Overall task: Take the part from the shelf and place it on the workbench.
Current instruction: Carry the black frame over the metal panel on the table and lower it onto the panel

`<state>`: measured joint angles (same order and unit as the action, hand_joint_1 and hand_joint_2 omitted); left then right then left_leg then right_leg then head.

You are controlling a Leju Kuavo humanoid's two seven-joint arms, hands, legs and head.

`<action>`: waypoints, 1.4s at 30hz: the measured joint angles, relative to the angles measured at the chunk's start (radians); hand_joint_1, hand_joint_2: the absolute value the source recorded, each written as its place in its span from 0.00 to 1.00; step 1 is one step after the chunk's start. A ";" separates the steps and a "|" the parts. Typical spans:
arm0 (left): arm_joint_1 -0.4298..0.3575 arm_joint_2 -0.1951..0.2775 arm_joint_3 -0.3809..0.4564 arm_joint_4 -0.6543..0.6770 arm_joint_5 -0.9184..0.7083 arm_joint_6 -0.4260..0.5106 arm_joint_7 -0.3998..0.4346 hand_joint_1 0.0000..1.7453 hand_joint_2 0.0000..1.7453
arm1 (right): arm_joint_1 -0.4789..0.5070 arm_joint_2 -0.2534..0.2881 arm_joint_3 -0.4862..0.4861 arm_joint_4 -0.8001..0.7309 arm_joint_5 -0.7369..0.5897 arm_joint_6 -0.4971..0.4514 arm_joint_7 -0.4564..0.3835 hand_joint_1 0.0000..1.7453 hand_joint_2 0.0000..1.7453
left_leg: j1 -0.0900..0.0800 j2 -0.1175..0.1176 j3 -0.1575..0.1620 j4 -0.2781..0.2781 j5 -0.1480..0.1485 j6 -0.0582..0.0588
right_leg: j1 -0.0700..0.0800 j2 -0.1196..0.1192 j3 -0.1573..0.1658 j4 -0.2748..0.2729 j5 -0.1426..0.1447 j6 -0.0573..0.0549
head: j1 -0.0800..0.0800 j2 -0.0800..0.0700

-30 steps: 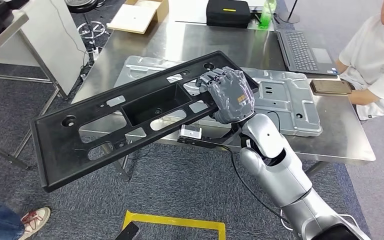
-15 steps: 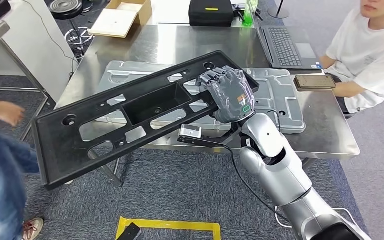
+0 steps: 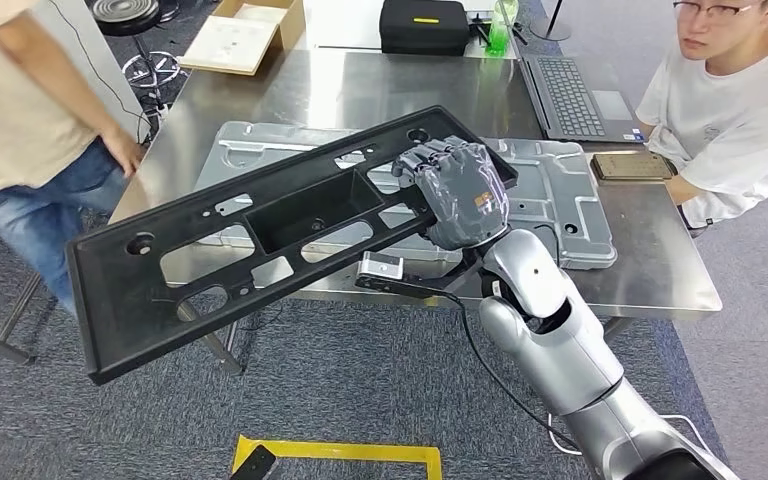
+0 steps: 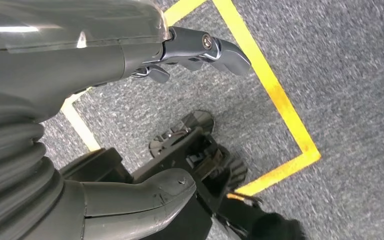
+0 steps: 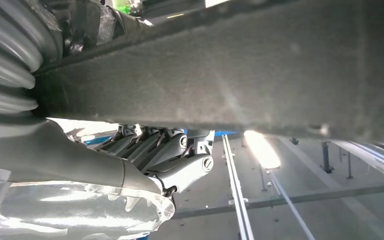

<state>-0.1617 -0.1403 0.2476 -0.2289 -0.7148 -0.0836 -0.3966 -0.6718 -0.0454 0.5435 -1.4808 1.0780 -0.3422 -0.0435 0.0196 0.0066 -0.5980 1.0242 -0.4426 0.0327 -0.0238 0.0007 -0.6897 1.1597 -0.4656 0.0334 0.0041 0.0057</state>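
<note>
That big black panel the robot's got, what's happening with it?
The robot's right hand grips one end of the long black plastic panel, holding it tilted partly over the steel workbench, with its far end out over the carpet. A grey metal part already lies on the bench. One person sits at the bench; another stands beside it.

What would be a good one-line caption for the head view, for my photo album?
The robot's right hand holds a long black plastic part above a steel workbench with two people nearby.
</note>
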 joint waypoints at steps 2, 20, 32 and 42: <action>0.000 0.000 0.000 0.000 0.000 -0.003 -0.003 0.00 1.00 | -0.001 0.001 0.000 -0.002 0.000 0.000 0.000 1.00 1.00 | -0.003 0.000 0.001 0.002 -0.004 -0.011 | 0.004 -0.006 0.050 -0.100 0.029 -0.005 | 0.000 0.000; 0.006 0.001 0.000 0.000 0.004 -0.008 -0.008 0.00 1.00 | 0.001 0.002 0.001 -0.007 0.000 0.000 0.000 1.00 1.00 | -0.002 -0.002 -0.046 0.073 0.004 -0.026 | 0.025 0.009 0.083 -0.125 0.015 -0.056 | 0.000 0.000; 0.005 0.002 0.000 0.000 0.006 -0.008 -0.011 0.00 1.00 | 0.003 0.000 0.000 -0.010 0.000 0.000 0.000 1.00 1.00 | -0.003 -0.003 0.001 -0.006 0.006 0.003 | 0.005 0.003 -0.012 0.034 -0.019 -0.002 | 0.000 0.000; 0.002 0.003 0.000 0.000 0.003 -0.009 -0.014 0.00 1.00 | -0.006 0.002 0.000 -0.010 0.000 0.001 0.000 1.00 1.00 | -0.002 -0.003 -0.060 0.142 -0.087 -0.042 | 0.013 0.002 0.078 -0.140 0.030 -0.055 | -0.001 0.000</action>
<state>-0.1595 -0.1377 0.2480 -0.2289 -0.7114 -0.0921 -0.4105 -0.6782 -0.0435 0.5437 -1.4908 1.0781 -0.3412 -0.0435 0.0177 0.0041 -0.6584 1.1666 -0.5298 -0.0090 -0.0111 0.0028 -0.6113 1.0195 -0.4352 -0.0216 0.0033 0.0057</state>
